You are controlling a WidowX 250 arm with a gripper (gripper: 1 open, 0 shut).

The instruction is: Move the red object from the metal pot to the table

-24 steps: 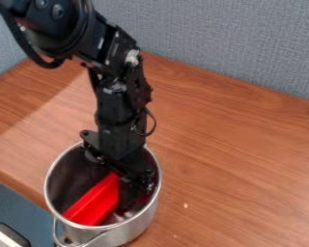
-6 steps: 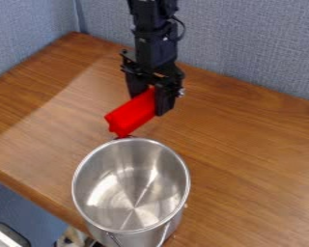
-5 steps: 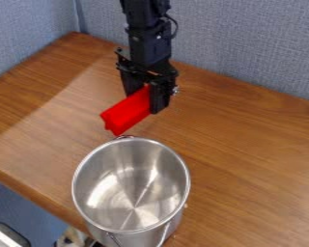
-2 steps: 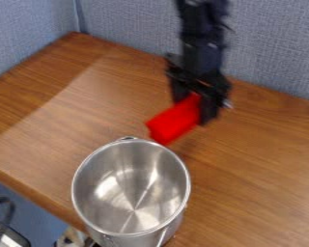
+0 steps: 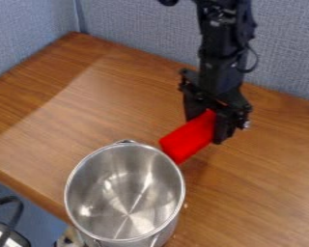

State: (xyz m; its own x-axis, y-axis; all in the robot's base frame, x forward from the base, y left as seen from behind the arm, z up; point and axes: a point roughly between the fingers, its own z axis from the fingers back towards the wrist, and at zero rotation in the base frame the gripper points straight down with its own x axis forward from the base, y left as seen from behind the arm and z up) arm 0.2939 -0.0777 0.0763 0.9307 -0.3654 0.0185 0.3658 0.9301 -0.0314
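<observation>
We read no labels or writing. The table [image 5: 67, 87] is glossy brown wood-grain against a grey-blue wall [image 5: 286, 39]. The gripper [image 5: 211, 125] points down, jaws clenched on the red object [image 5: 188, 139], held above the table at the metal pot's [image 5: 119, 198] 1 o'clock, its long axis tilting down toward 7 o'clock.

no readable text, labels, brands, numbers or signs
</observation>
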